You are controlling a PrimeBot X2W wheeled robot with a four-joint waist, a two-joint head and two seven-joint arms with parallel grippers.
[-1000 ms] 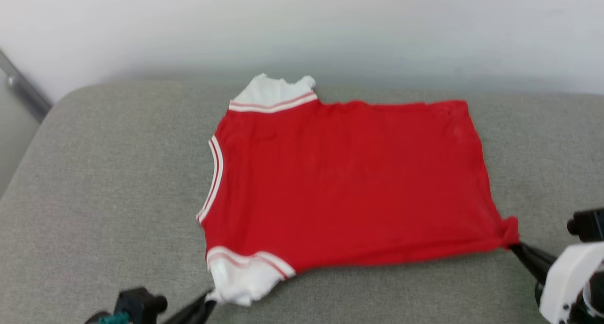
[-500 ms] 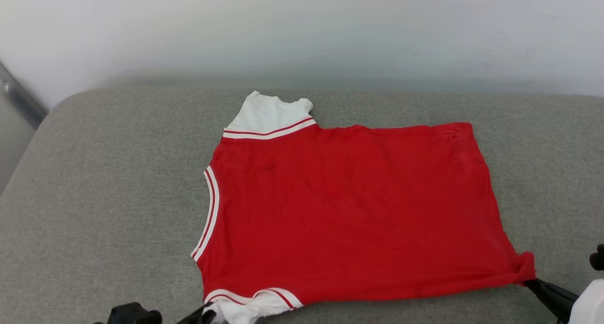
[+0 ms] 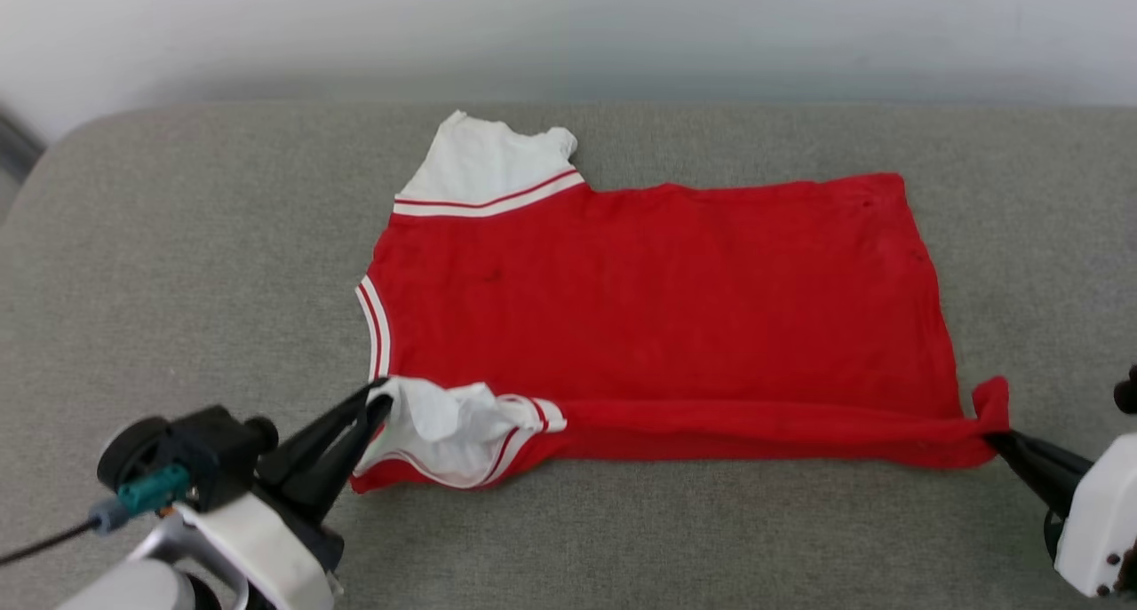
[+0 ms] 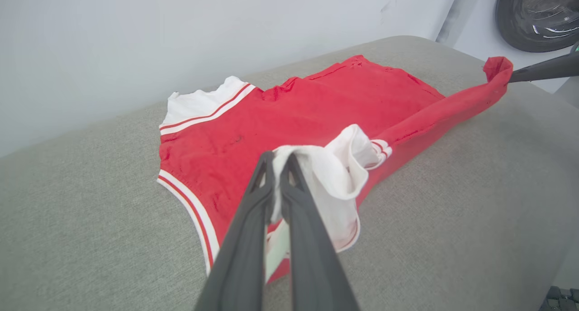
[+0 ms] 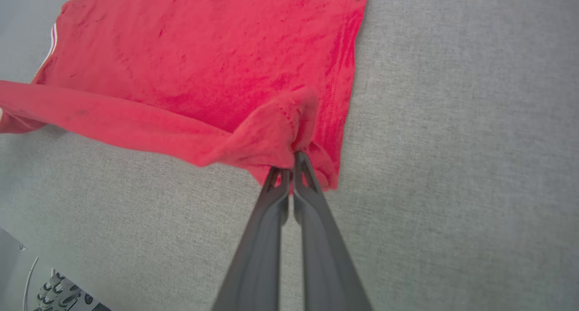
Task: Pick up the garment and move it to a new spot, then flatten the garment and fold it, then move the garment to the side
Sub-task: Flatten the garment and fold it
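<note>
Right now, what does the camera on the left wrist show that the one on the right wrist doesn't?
Left wrist view: the left gripper shut on the near white sleeve, plus the far white sleeve and the pale wall behind. Right wrist view: a close look at the right gripper shut on the red hem corner. Both: the red garment lying on the grey cushion, its near edge lifted between the two grips.

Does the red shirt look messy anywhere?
Yes: the near edge of the red jersey is rolled over, lifted by the left claw pinching its white sleeve and the right claw pinching its hem corner.
</note>
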